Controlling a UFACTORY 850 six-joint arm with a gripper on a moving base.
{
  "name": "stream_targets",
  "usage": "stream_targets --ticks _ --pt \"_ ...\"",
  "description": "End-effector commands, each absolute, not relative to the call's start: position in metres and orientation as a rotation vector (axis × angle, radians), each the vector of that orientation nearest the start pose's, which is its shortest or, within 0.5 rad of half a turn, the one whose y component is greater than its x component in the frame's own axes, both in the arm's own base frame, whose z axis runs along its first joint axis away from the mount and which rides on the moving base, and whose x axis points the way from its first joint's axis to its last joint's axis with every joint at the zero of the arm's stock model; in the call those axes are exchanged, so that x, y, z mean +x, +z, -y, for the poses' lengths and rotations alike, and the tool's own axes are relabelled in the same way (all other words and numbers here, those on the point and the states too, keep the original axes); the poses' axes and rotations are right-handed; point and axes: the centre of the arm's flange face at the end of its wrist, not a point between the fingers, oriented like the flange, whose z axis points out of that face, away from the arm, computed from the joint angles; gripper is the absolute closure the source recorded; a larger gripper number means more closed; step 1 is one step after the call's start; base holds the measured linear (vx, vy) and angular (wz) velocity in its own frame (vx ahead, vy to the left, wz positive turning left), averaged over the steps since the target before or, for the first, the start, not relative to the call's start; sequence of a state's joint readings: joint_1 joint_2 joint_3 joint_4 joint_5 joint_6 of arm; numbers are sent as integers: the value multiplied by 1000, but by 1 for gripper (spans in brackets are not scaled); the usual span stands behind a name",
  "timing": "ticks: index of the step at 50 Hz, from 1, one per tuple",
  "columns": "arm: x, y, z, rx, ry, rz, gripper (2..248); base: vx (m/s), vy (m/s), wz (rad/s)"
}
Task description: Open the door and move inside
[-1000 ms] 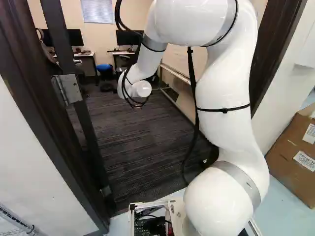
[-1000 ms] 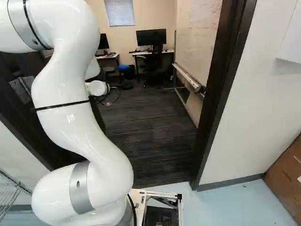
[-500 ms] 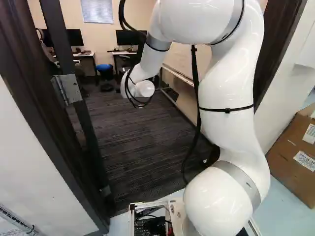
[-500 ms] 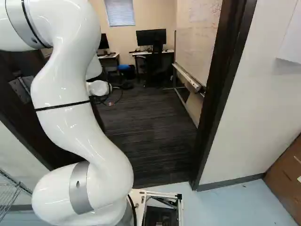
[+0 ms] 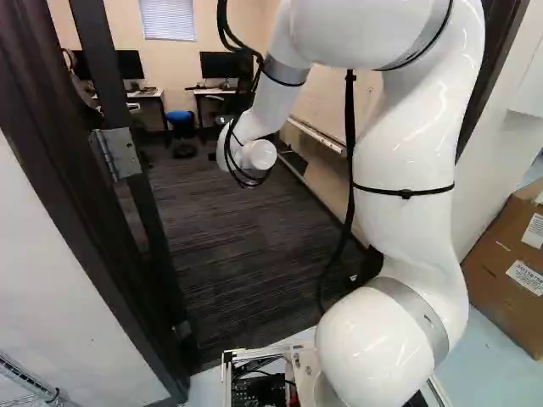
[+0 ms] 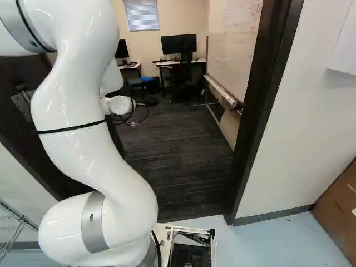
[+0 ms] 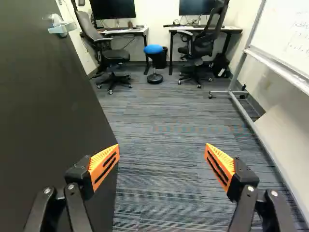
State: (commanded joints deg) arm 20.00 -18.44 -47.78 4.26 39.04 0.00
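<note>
Gripper: spread wide, empty.
Door: swung open; give its edge clearance.
Doorframe: centre base, enter slowly.

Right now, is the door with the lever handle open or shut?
Open: the door stands swung aside, and carpet shows beyond the door frame.

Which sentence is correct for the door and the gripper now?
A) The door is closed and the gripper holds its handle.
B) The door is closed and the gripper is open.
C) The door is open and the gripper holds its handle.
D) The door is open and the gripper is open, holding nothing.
D: the door stands open, and the gripper has its fingers wide apart, away from the handle.
</note>
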Motion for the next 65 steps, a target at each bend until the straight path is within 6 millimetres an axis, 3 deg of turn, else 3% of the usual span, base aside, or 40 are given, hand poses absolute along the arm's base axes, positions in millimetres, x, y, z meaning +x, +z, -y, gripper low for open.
stream_targets --ticks 27,49,65 --pt "465 406 -123 -2466 -1689 243 3 0 0 0" --pt "401 400 -67 -2501 -1739 159 3 0 0 0" --pt "356 392 -38 -2522 -1771 103 3 0 0 0"
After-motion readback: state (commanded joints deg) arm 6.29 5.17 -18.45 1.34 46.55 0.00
